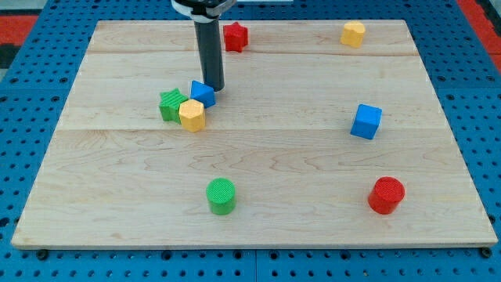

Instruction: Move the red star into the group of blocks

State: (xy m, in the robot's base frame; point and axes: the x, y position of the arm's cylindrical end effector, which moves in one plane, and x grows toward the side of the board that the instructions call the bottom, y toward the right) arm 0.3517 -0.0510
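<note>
The red star point(235, 36) lies near the view's top edge of the wooden board, a little left of centre. A group of three blocks sits left of centre: a green star point(171, 104), a yellow hexagon point(192, 115) and a small blue block point(203, 93), all touching. My dark rod comes down from the view's top, and my tip point(214, 86) rests on the board just right of the small blue block, touching or nearly touching it. The tip is below and slightly left of the red star, well apart from it.
A yellow heart point(353, 34) lies at the top right. A blue cube point(365, 121) sits at the right. A red cylinder point(386, 195) is at the bottom right and a green cylinder point(221, 196) at the bottom centre. The board point(117, 196) lies on a blue pegboard.
</note>
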